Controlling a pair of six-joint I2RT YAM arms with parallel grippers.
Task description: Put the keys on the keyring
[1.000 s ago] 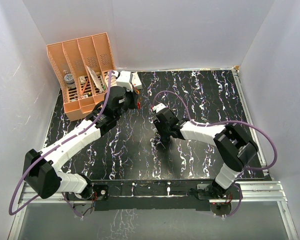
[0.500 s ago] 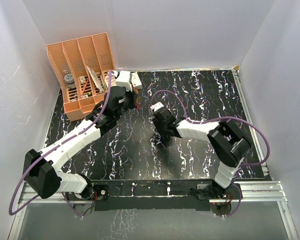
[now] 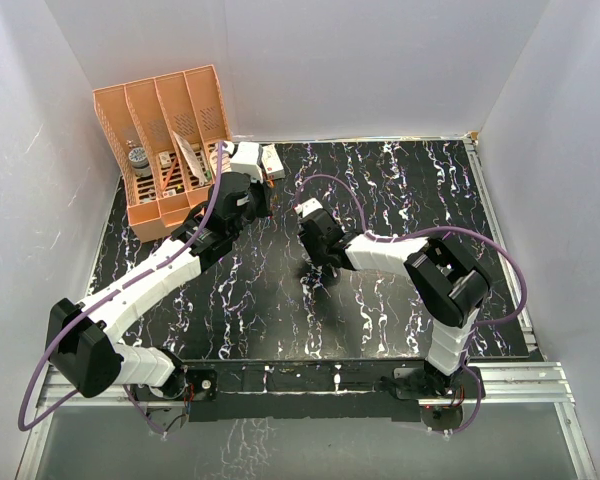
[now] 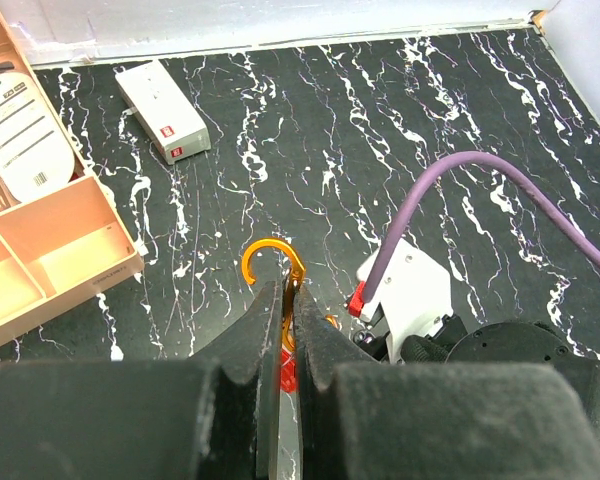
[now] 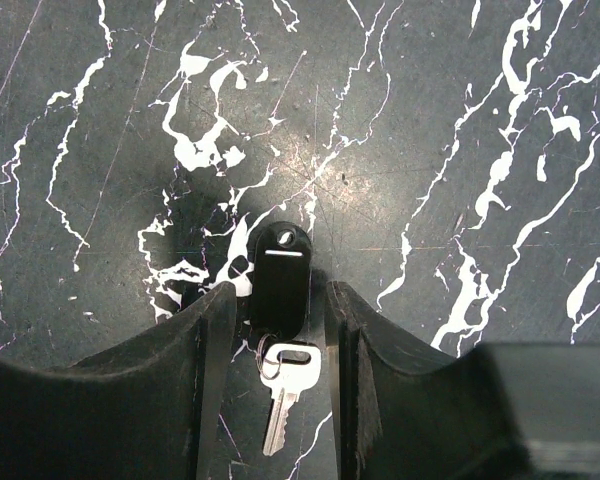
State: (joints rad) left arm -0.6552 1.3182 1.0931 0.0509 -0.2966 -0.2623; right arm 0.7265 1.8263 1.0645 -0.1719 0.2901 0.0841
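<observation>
The keyring (image 4: 272, 242), an orange-yellow loop, stood with its open-ended arc poking toward 12 o'clock out of the closed fingers of the left gripper (image 4: 283, 297). The red-headed key (image 4: 288, 368) was pinched just behind it, toward 6 o'clock. The silver key (image 5: 280, 280) lay flat, its oblong black fob at 12 o'clock and its small silver blade at 6 o'clock.

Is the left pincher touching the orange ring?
Touching. The left wrist view shows the two fingers of the left gripper pressed shut on the keyring, its orange loop poking out past their tips.
</observation>
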